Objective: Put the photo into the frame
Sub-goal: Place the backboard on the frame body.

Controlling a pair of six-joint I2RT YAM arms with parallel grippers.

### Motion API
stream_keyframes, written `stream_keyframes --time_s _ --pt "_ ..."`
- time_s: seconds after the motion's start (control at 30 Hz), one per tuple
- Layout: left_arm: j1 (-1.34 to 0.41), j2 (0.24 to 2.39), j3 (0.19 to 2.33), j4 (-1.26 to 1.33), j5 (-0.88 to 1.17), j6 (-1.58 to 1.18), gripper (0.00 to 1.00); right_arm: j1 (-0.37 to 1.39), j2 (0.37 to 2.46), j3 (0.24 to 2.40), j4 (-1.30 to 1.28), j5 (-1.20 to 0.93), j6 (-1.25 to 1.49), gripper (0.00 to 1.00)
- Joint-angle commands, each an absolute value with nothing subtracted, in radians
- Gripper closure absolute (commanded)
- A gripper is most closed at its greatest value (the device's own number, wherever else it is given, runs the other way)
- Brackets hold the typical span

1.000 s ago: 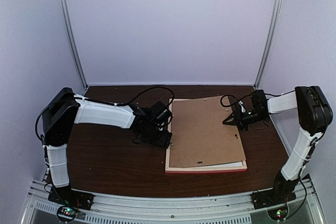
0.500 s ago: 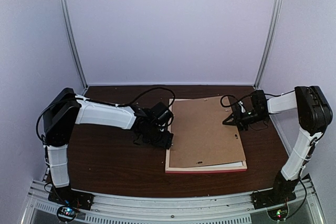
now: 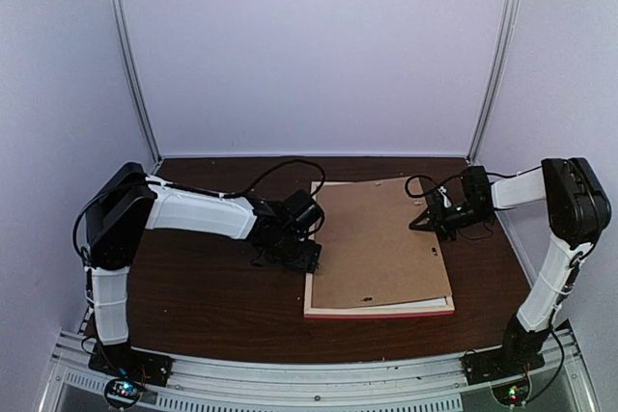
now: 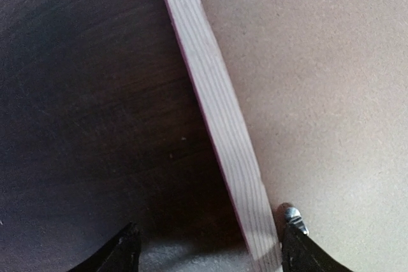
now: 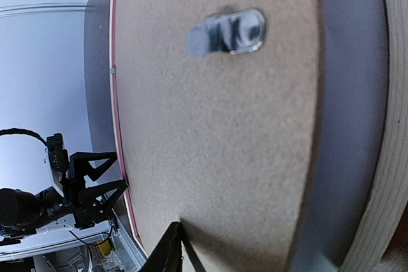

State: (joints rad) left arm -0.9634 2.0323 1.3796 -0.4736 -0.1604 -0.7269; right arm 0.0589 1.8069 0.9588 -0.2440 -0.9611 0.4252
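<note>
Left wrist view showed the left gripper wide open, empty, astride the thin pink, pale-wood rectangular frame, which lay by the dark wooden table's right edge. At the brown hardboard backing the right gripper stood partly closed; whether it held anything, I could not tell.

Brown backing board lying flat; dark table.

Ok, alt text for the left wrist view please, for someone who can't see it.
The frame, seen as a pale wood side, runs diagonally down the picture and passes between the open fingertips of the left gripper. Brown backing board fills the right and dark table the left. A small metal tab sits by the fingertip over the board.
</note>
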Motion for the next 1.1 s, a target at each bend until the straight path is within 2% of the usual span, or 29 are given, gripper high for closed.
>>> stream_keyframes --time_s 0.0,0.5,0.77,1.07 --pt "-0.959 2.071 1.427 -0.473 -0.249 -0.692 0.24 0.071 1.82 0.971 -0.272 -0.905 0.397 0.71" --pt "-0.9 2.033 1.493 -0.457 -0.248 -0.594 0.23 0.07 1.821 0.974 -0.282 -0.9 0.393 0.72" --pt "-0.817 2.083 1.547 -0.399 -0.195 -0.537 0.23 0.07 1.822 0.976 -0.279 -0.899 0.395 0.72" --pt "-0.78 2.183 1.703 -0.397 -0.185 -0.436 0.23 0.07 1.827 0.971 -0.268 -0.899 0.396 0.72"
